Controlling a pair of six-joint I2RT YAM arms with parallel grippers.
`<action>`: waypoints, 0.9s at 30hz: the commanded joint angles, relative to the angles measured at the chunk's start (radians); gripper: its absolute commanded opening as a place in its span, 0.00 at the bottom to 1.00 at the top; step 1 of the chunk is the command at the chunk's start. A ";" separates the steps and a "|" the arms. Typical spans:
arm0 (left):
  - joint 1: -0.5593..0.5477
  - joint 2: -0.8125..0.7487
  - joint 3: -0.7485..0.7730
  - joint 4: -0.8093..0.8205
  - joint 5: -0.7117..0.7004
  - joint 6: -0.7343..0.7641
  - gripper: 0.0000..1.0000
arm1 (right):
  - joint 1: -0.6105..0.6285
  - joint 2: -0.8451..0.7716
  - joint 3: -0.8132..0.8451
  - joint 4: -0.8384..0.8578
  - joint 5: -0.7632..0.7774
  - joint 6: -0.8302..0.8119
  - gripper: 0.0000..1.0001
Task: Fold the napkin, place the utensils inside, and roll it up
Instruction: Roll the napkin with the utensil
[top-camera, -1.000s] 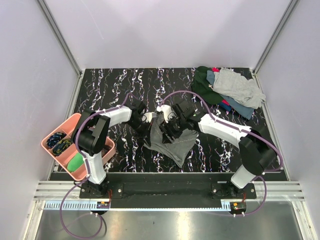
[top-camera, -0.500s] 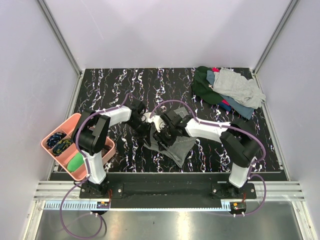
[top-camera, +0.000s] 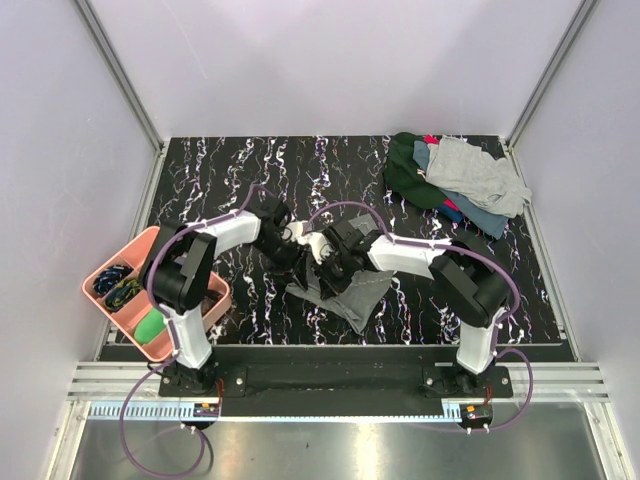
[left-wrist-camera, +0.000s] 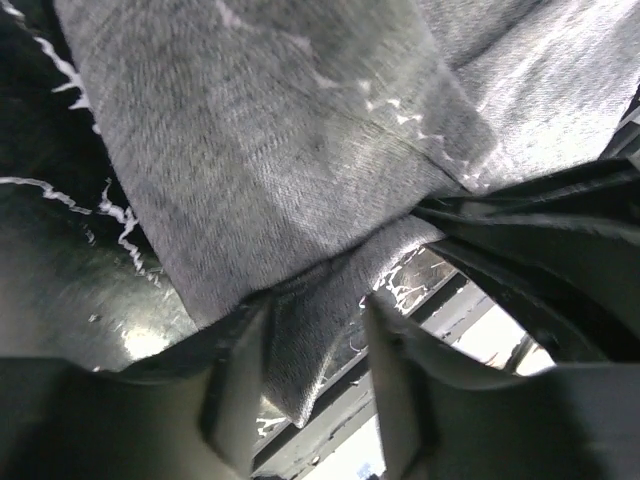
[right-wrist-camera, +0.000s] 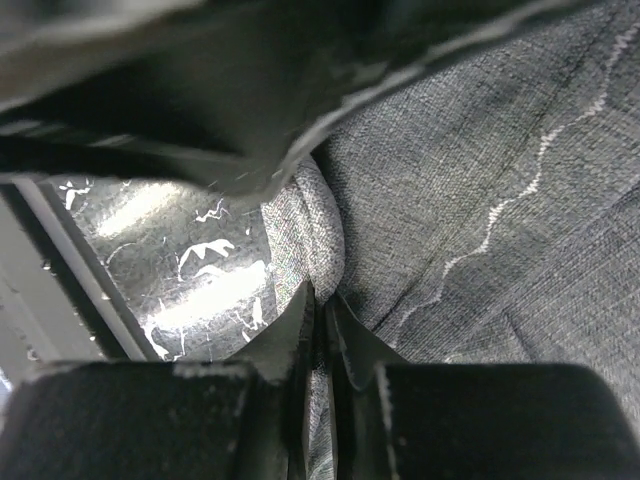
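Napkin (top-camera: 360, 290): judged soft, light, limp; best taken by edge folds. Left pincer (left-wrist-camera: 315, 322) is opening; right pincer (right-wrist-camera: 320, 312) clenches a fold.

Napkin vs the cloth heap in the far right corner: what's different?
The napkin is one plain grey cloth; the cloth heap is several green, light-grey and blue pieces piled together. The napkin sits central, pinched by the right gripper, with the left gripper opening; the cloth heap lies untouched by either. Both are soft, rumpled fabric.
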 joint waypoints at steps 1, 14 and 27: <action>0.016 -0.102 0.004 0.047 -0.037 0.027 0.55 | -0.046 0.030 0.009 0.034 -0.120 0.014 0.11; 0.068 -0.281 -0.091 0.070 -0.118 0.012 0.85 | -0.124 0.102 0.002 0.065 -0.288 0.025 0.09; 0.075 -0.376 -0.207 0.278 -0.132 -0.081 0.86 | -0.198 0.168 0.002 0.074 -0.406 0.030 0.09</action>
